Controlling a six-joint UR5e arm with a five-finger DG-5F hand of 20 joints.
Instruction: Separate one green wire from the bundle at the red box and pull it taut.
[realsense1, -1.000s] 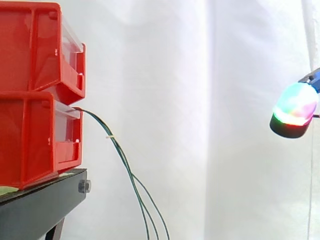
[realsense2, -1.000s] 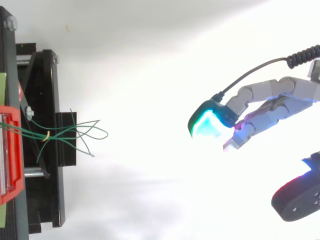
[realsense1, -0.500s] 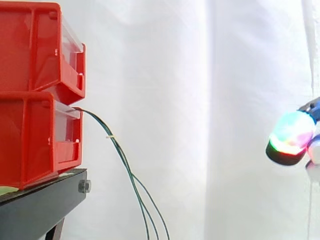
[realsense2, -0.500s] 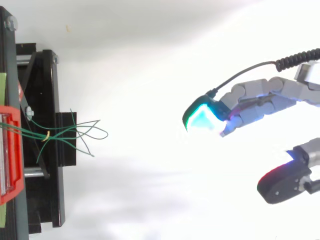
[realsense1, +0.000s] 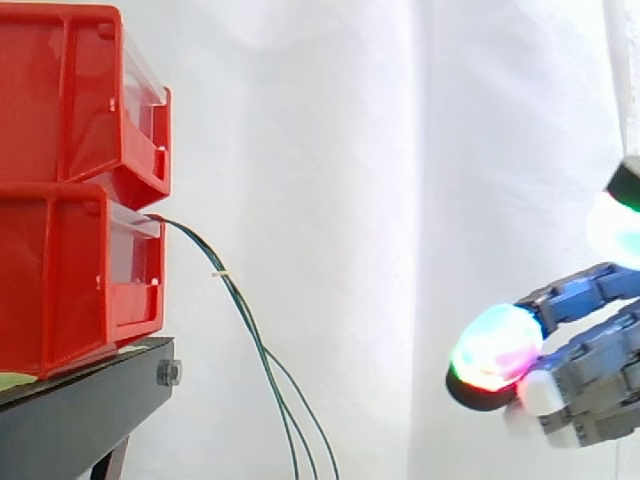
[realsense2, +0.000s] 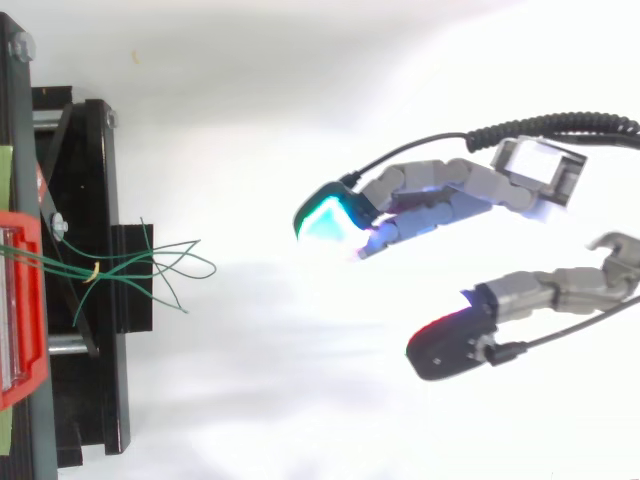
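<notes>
Green wire bundle (realsense1: 222, 276) hanging from lower red box (realsense1: 70, 280), hand (realsense2: 535, 170) well apart, fingers (realsense2: 440, 182) spread open

Grey segmented fingers (realsense2: 470, 178), glowing pads (realsense2: 325, 221)

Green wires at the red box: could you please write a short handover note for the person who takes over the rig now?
Hand: open, holds nothing, in the air well apart from the wires, fingers pointing toward them.
Green wires: come out of the lower red box on the black stand, bound by a small tie, hanging slack together.
Done: nothing; no wire is separated.
Left: reach the bundle, pinch one wire, pull it taut.
</notes>
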